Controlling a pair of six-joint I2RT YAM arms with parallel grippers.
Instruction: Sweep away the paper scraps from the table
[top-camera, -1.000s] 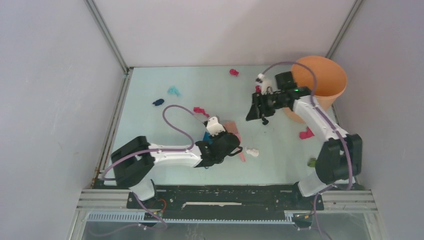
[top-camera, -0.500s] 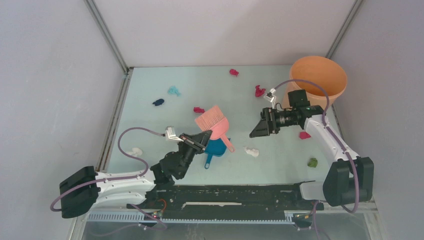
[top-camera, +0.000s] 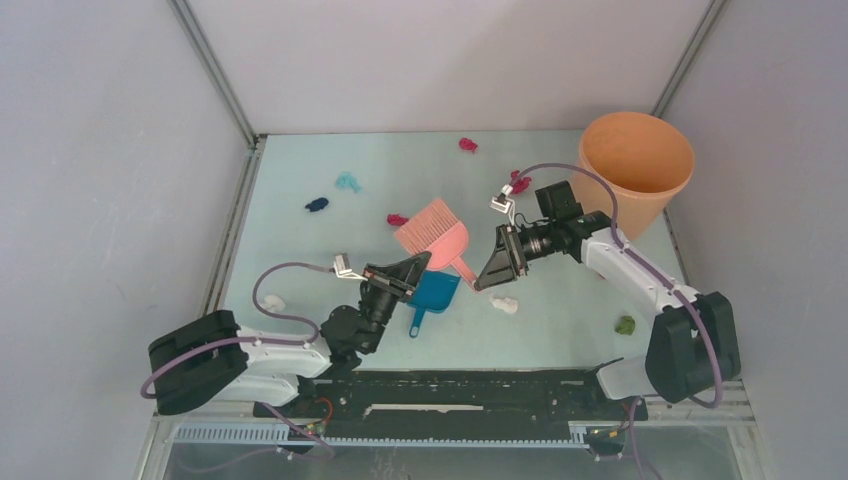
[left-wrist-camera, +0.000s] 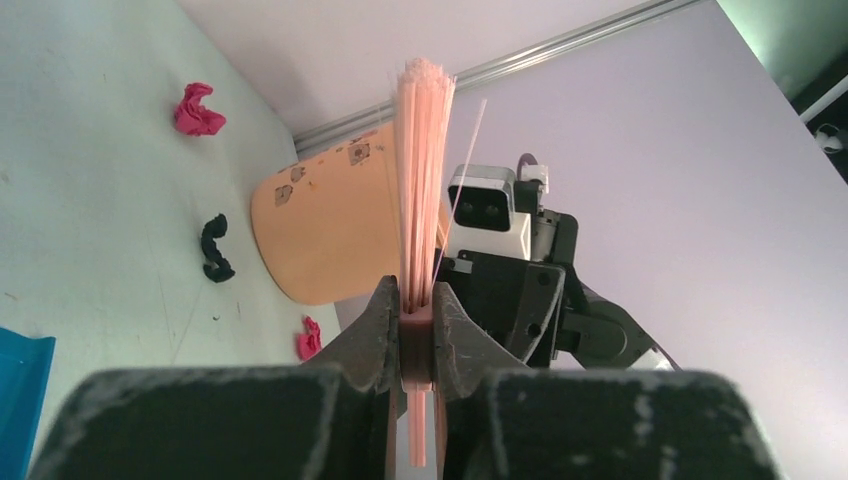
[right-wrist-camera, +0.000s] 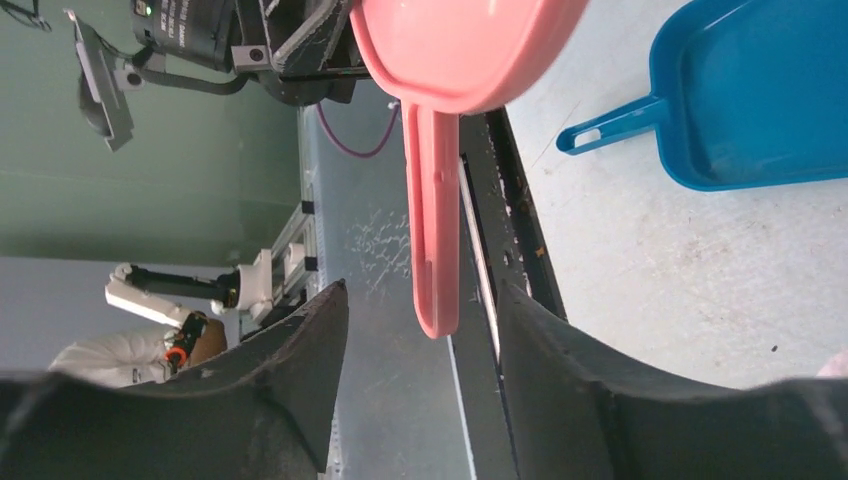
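Robot lab test cell: plain grey walls (top-camera: 100, 200), alu frame rails (top-camera: 216, 70) round mint table (top-camera: 290, 160).

On the surface (top-camera: 300, 160) the dustpan (top-camera: 436, 290) lies front of middle. Just behind it is the brush (top-camera: 432, 228), held in the left jaws, its handle tip between the right jaws. The pot (top-camera: 655, 205) stands far right, with scraps (top-camera: 317, 204) scattered all around.
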